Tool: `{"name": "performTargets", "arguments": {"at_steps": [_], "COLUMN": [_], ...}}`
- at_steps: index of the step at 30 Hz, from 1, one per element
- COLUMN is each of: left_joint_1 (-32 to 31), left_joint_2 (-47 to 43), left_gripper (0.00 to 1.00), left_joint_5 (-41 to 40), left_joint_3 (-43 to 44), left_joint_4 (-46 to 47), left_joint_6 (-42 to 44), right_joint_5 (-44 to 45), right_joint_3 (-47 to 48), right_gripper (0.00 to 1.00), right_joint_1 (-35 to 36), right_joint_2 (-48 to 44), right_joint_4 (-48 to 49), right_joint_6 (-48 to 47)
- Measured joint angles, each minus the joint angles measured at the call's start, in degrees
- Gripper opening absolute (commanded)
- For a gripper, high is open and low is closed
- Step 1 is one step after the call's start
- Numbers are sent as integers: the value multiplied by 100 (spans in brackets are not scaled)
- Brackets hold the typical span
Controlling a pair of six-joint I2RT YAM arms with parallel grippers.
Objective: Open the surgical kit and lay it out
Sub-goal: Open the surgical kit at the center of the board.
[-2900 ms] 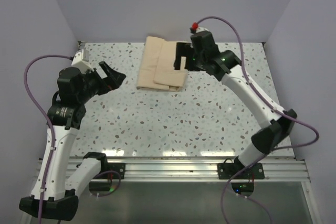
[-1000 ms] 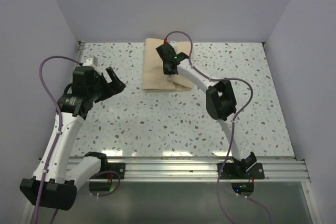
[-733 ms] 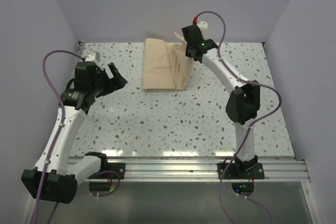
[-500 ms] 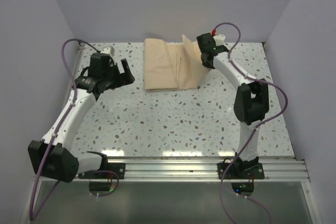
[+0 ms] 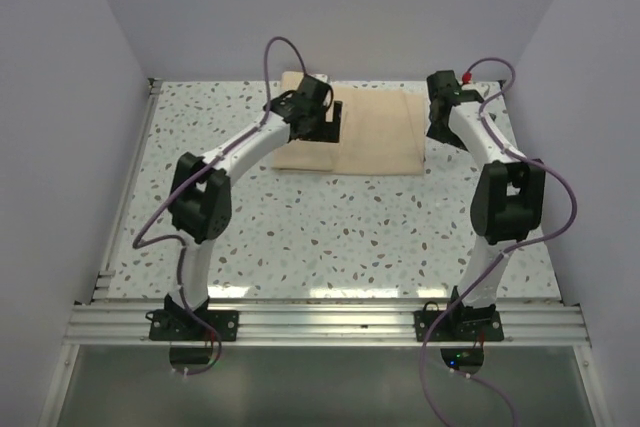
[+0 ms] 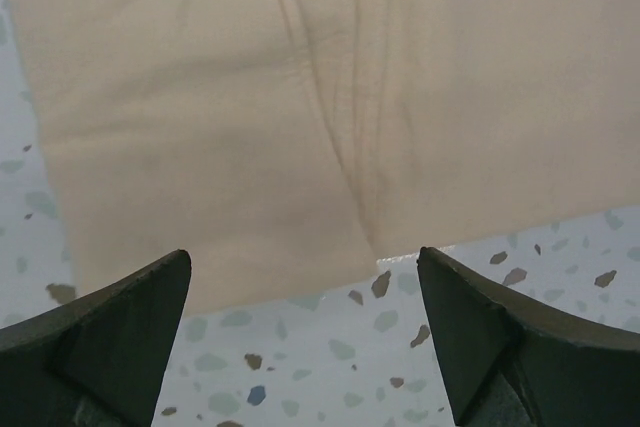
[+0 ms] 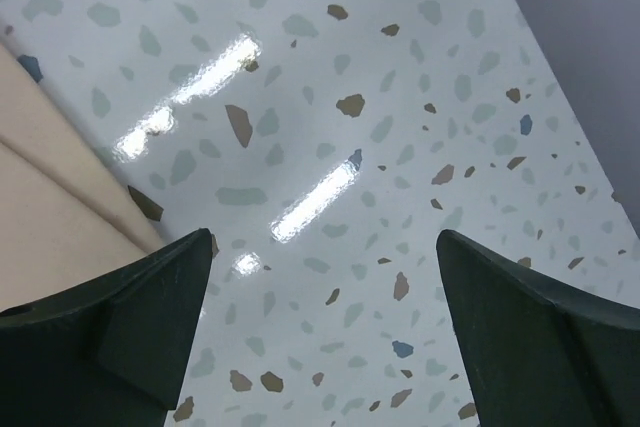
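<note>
The tan-beige cloth wrap [image 5: 375, 132] lies at the back middle of the table, one flap spread flat to the right. A thicker folded part remains on its left. My left gripper [image 5: 326, 123] is open and empty, held over the left part of the wrap. In the left wrist view the cloth [image 6: 300, 97] fills the top and its edge runs between my open fingers [image 6: 110, 317]. My right gripper [image 5: 437, 129] is open and empty, just off the wrap's right edge. Only a corner of cloth [image 7: 40, 207] shows in the right wrist view. The steel tray and instruments are hidden.
The speckled terrazzo table [image 5: 300, 227] is ringed by lilac walls at the back and both sides. A metal rail [image 5: 320, 319] with the arm bases runs along the near edge. Purple cables loop above both arms.
My right gripper drew a flap of the wrap out to the right and let it go. My left arm swung from the table's left side over to the wrap.
</note>
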Motion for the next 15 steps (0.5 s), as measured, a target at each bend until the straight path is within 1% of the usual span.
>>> {"name": "performTargets", "arguments": {"at_steps": [2,4,5,7,10,13,14,15], "left_joint_1": [-216,-389,-479,-614,-688,-660,-640,-634], "left_joint_2": [555,938,1088,1259,1390,1464,1499,1550], "left_gripper": [98,94,89,84,81,67,59,54], "left_joint_5": [-94,-219,-308,-487,-737,-942,-981,-1014], "left_joint_3": [586,922,1019,1047,1043,1023,1023,1023], "left_joint_4": [-37,-96,-153,-304,-549,-715,-748,-780], "left_joint_6": [46,76,87,76,83,76,79,63], "right_joint_5": [-11,-35,-61,-149,-236,-354,-374,-400], "right_joint_3": [9,87,149,232,254,251,251,251], "right_gripper": [98,97,97,97,97,96,96,96], "right_joint_1": [-37,-26,-22,-11,2,7,7,7], "right_joint_2": [-310,-549,-632,-732,-756,-723,-719,-713], "right_joint_4": [-37,-79,-79,-66,-61,-66,-63,-63], "right_joint_6": [2,-4,-7,-11,-15,-17,-20,-17]}}
